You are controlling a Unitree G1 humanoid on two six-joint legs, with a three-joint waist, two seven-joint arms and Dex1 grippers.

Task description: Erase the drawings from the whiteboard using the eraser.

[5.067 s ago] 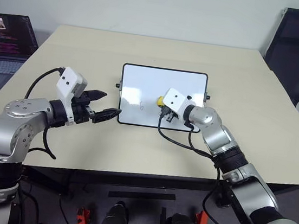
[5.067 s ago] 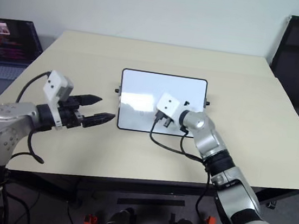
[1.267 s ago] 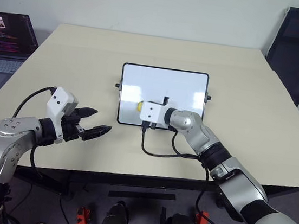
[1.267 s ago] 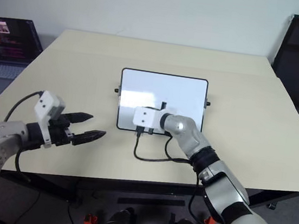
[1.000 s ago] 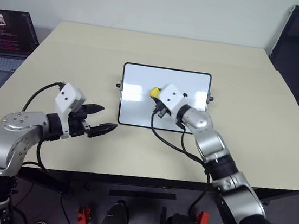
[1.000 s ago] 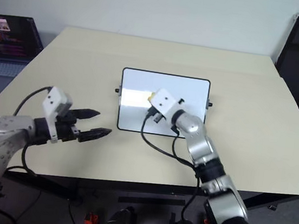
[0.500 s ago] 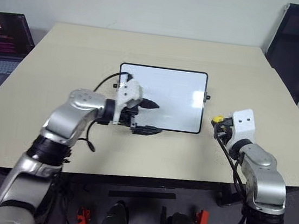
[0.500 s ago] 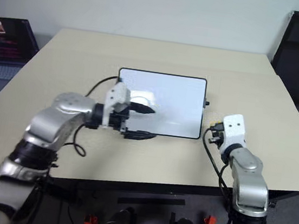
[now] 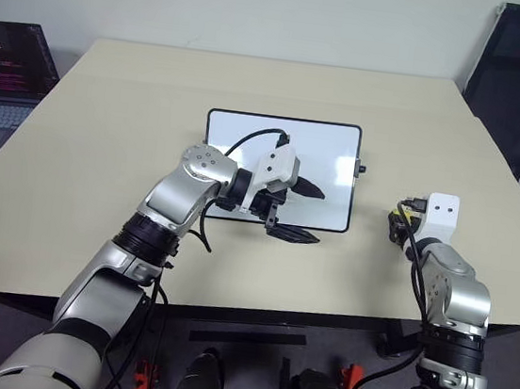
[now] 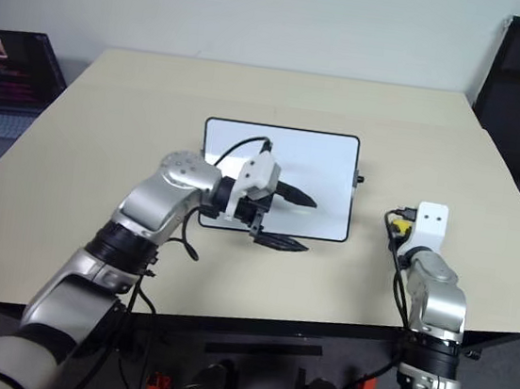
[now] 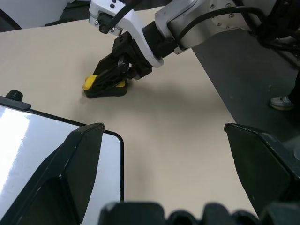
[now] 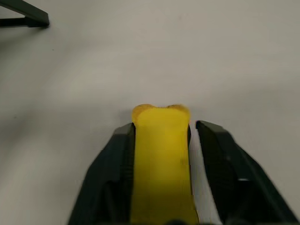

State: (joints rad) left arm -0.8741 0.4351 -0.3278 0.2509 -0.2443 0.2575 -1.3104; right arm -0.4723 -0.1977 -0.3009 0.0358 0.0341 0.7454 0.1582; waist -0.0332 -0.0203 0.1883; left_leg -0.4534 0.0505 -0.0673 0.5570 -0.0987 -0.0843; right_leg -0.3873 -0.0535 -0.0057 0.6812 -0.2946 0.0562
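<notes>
Whiteboard (image 9: 248, 136) flat, wiped clean; yellow eraser (image 11: 101, 86) (dark underside) on table beside it

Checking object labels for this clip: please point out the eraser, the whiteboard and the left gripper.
eraser (image 12: 161, 159), right wrist view, on its yellow top face.
whiteboard (image 9: 248, 136), left eye view, on bare white surface near its far left corner.
left gripper (image 9: 307, 212), left eye view, midway between its two black fingertips.

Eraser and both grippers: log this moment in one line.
eraser: on table, right of whiteboard | right gripper: opening around eraser | left gripper: open over whiteboard
</notes>
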